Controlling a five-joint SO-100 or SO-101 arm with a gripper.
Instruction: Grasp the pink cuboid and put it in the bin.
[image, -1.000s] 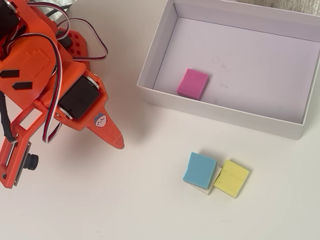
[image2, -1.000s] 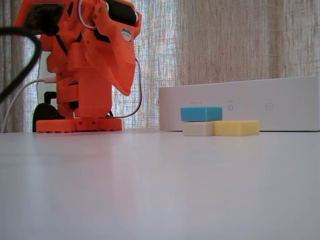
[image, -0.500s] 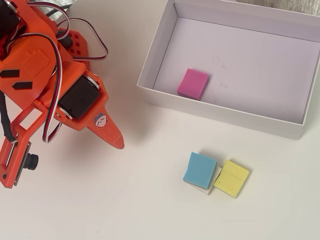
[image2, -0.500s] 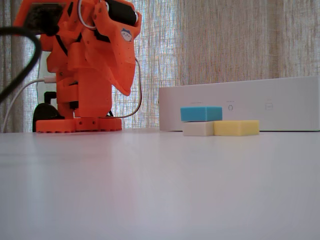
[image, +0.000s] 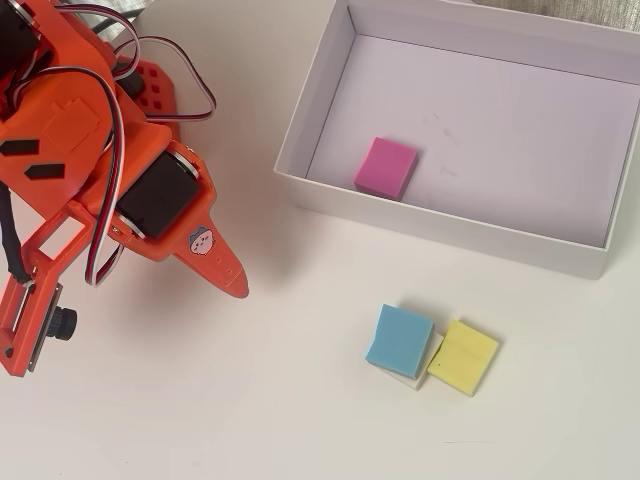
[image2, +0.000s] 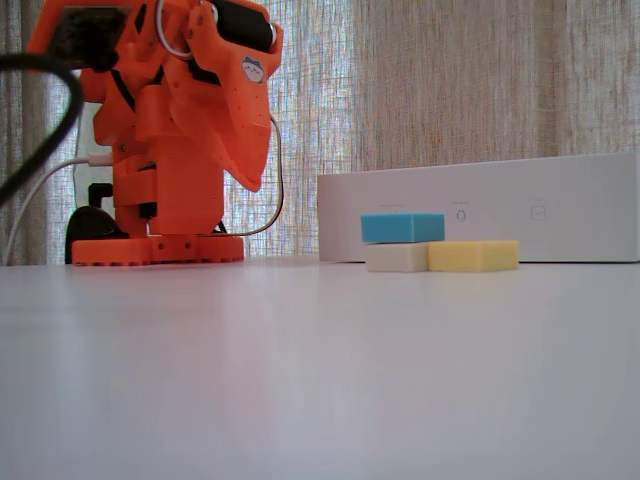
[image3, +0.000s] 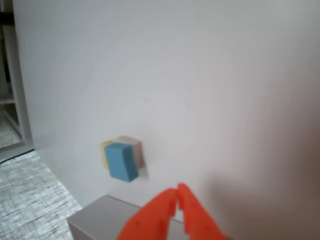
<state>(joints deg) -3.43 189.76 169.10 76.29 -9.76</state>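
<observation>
Since the pink cuboid (image: 385, 167) already lies inside the bin (image: 327, 80), the task looks complete. Empty, the gripper (image3: 178, 190) has both fingers pressed together; only parking remains.

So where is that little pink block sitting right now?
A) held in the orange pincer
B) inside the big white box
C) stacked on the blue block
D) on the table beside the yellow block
B: in the overhead view the pink block lies flat on the floor of the white box, close to its near wall, while the pincer is shut and empty in the wrist view.
</observation>
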